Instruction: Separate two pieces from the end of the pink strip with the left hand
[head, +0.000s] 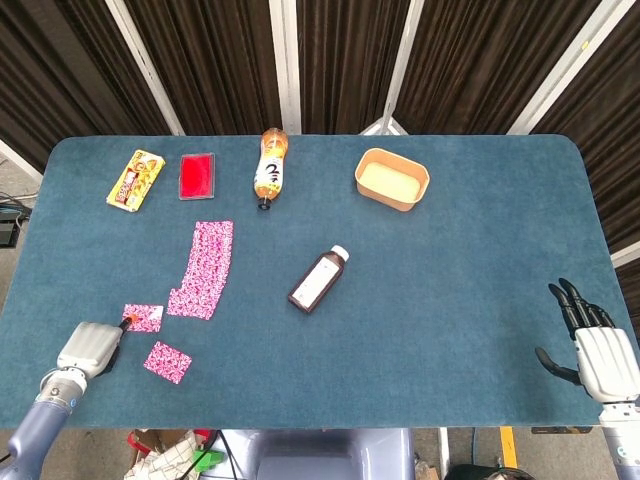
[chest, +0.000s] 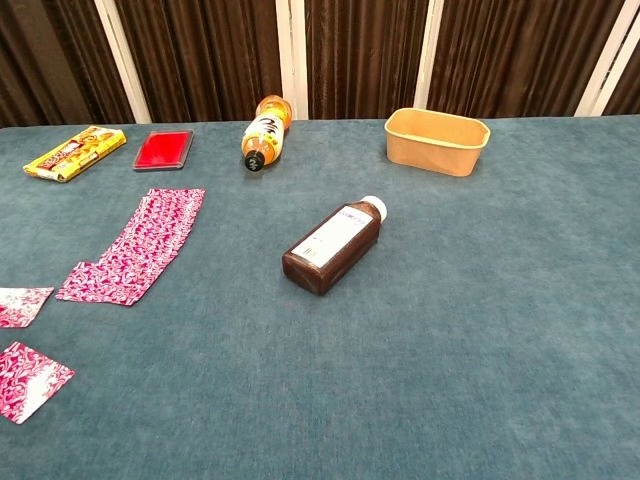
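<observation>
A blue table (head: 480, 250) carries pink strip (head: 204, 268), two pieces (head: 167, 361), bottles (head: 319, 280), tub (head: 392, 179).

The pink strip (head: 204, 267), patterned in pink and white, is laid flat on the near-left of the table, with two separated pieces, one (head: 143, 317) just beside its near end and another (head: 167, 361) nearer the table's edge
</observation>
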